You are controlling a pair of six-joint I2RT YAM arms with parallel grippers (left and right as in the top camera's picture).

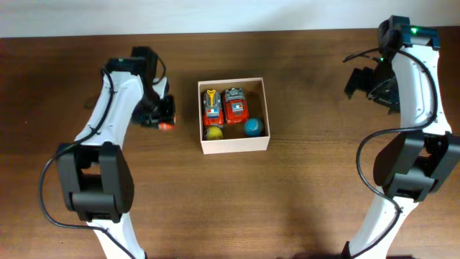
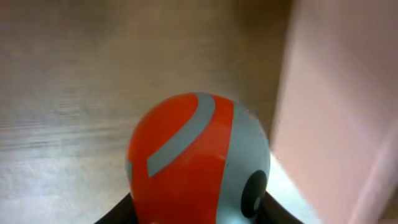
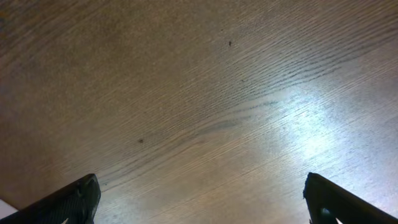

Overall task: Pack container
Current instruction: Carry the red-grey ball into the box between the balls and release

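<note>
Closest, an orange-and-grey plastic ball sits clamped in my left gripper; the cream-walled square cardboard container lies just right. My right gripper, spread wide, is farther off.

Just left of the container, whose wall is a blurred pale slab cut by the left wrist view's right edge, an orange-and-grey ball runs off the bottom and hides nearly all the left fingers. The right fingers, well right of the container, show only dark tips at the lower corners.
</note>
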